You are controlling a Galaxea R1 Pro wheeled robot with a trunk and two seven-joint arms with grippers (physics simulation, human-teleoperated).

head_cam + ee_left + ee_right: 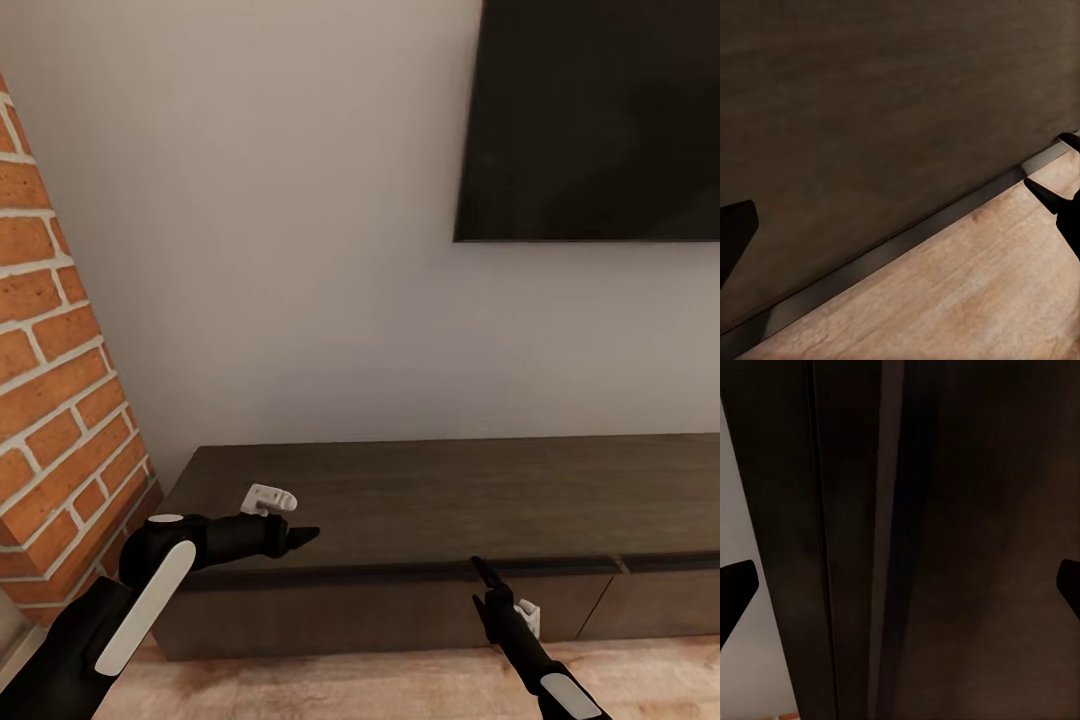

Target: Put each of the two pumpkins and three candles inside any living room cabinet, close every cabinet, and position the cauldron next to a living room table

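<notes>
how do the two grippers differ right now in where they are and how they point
The left gripper hangs over the cabinet's top near its end by the brick chimney, pointing sideways; the right gripper sits lower, before the drawer fronts, pointing up at the top's front edge. The left arm lies level; the right one rises steeply. Both are black and hold nothing.

All views face cabinet (420,490) closely.

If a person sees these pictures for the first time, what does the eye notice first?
A long dark brown cabinet runs along the pale wall, with a black TV hung above it at the right. A red brick chimney rises at the left. The left gripper and right gripper hang at its front edge.
</notes>
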